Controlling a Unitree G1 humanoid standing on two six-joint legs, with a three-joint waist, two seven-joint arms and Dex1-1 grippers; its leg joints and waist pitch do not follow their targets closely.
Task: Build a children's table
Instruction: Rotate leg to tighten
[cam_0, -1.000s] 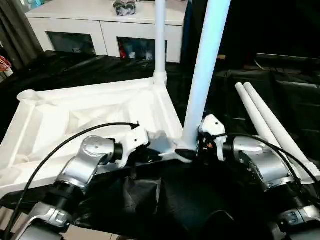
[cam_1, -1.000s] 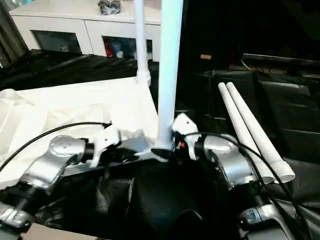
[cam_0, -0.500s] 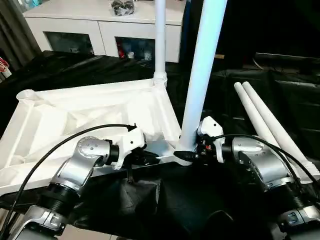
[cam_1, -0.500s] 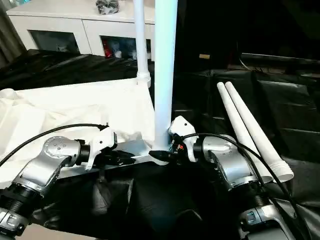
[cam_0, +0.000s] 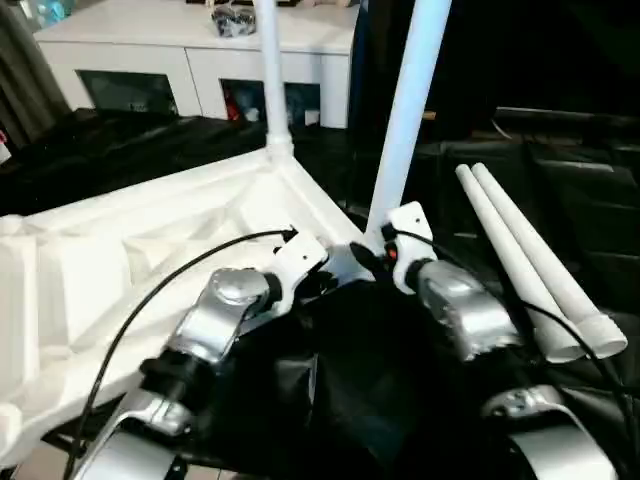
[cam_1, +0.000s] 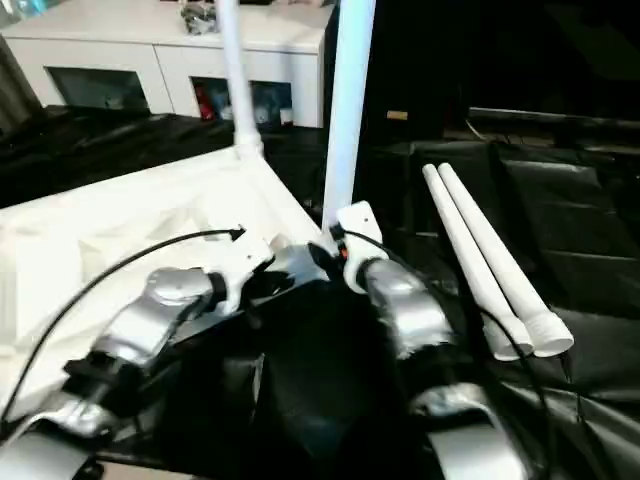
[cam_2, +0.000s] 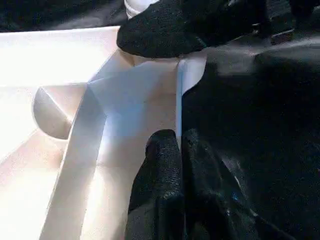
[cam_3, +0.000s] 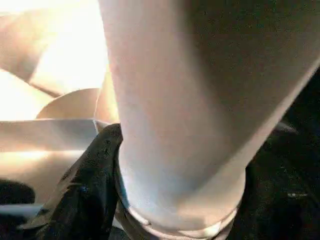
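The children's table lies upside down on black cloth, its white ribbed top (cam_0: 150, 240) facing up. One leg (cam_0: 268, 80) stands in the far corner socket. A second leg (cam_0: 408, 110) rises, leaning slightly, from the near right corner. My right gripper (cam_0: 376, 256) is shut around that leg's base, with a black finger (cam_3: 90, 185) pressed against the tube. My left gripper (cam_2: 178, 144) is shut on the thin rim of the top, just beside that corner. Two loose legs (cam_0: 530, 260) lie side by side on the right.
A white cabinet (cam_0: 200, 62) with glass doors stands at the back, with a dark bundle (cam_0: 232, 18) on top of it. Black cloth (cam_0: 570, 170) covers the surface around the table top. A grey curtain (cam_0: 20, 60) hangs at the far left.
The table top has turned. My left gripper now holds the rim closer to the corner with the leaning leg. My right gripper has stayed at that leg's base.
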